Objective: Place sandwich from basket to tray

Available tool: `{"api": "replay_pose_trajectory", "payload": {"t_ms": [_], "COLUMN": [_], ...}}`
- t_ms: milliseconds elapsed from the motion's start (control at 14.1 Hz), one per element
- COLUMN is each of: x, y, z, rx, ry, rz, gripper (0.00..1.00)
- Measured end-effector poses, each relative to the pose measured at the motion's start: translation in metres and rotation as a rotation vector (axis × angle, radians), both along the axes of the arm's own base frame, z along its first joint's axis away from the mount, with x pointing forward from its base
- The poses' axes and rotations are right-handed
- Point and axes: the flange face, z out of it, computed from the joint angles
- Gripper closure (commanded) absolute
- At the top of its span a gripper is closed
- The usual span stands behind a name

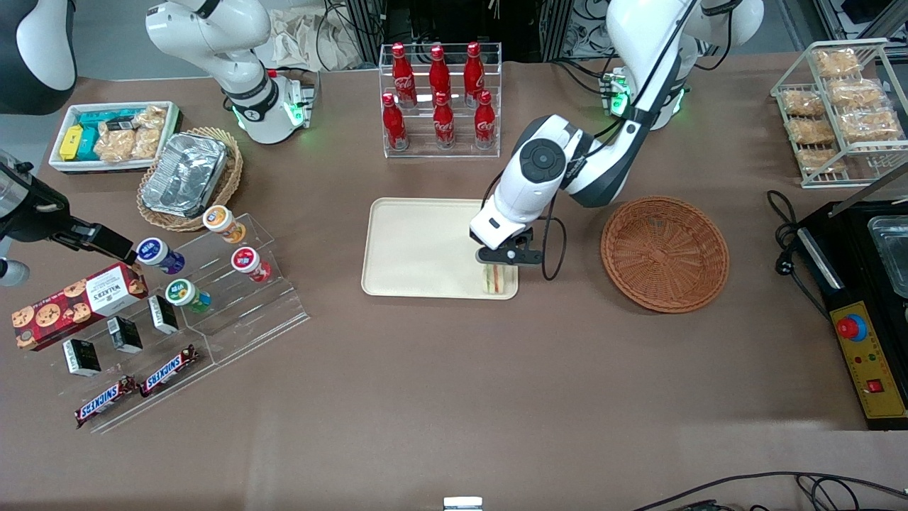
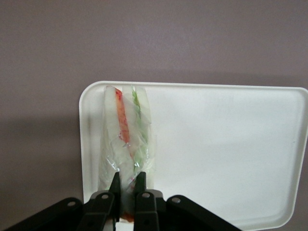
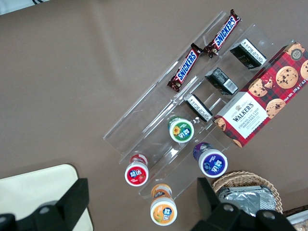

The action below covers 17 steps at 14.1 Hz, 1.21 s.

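Note:
The sandwich (image 1: 499, 280) (image 2: 126, 134), a plastic-wrapped white wedge with red and green filling, stands on the cream tray (image 1: 411, 248) (image 2: 216, 144). It is at the tray corner nearest the front camera, on the basket's side. My left gripper (image 1: 500, 268) (image 2: 127, 180) hangs directly over it, shut on the sandwich's upper end, one black finger (image 2: 114, 185) pressing each side of the wrap. The reddish-brown wicker basket (image 1: 665, 253) lies empty beside the tray, toward the working arm's end of the table.
A clear rack of red cola bottles (image 1: 440, 99) stands farther from the front camera than the tray. An acrylic step stand with jars (image 1: 213, 284) and snack bars lies toward the parked arm's end. A black machine (image 1: 865, 298) sits past the basket.

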Motion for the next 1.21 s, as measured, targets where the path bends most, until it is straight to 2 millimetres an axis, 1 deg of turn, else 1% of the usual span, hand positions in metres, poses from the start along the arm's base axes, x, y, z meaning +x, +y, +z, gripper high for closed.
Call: {"api": "replay_pose_trajectory", "payload": {"t_ms": [71, 142, 213, 355, 426, 497, 639, 781, 852, 994, 1135, 1206], "x": [-0.001, -0.001, -0.003, -0.012, -0.016, -0.016, -0.009, 0.0, 0.007, 0.024, 0.033, 0.037], "y": [0.0, -0.001, -0.003, -0.012, -0.016, -0.016, -0.008, 0.002, 0.011, 0.036, 0.063, 0.08], "z": [-0.005, -0.008, -0.011, -0.014, -0.014, -0.014, -0.012, -0.004, 0.004, 0.035, 0.077, 0.095], "rx": [0.004, 0.009, 0.013, 0.017, 0.018, 0.019, 0.023, 0.027, 0.037, 0.069, 0.092, 0.102], "ry": [0.004, 0.006, 0.006, 0.009, 0.009, 0.009, 0.0, -0.01, -0.018, -0.044, -0.051, -0.046], "rz": [-0.003, -0.007, -0.015, -0.037, -0.046, -0.048, -0.033, -0.014, -0.004, 0.017, 0.045, 0.068], "gripper": [0.98, 0.87, 0.58, 0.18, 0.01, 0.01, 0.01, 0.01, 0.01, 0.01, 0.01, 0.01]}}
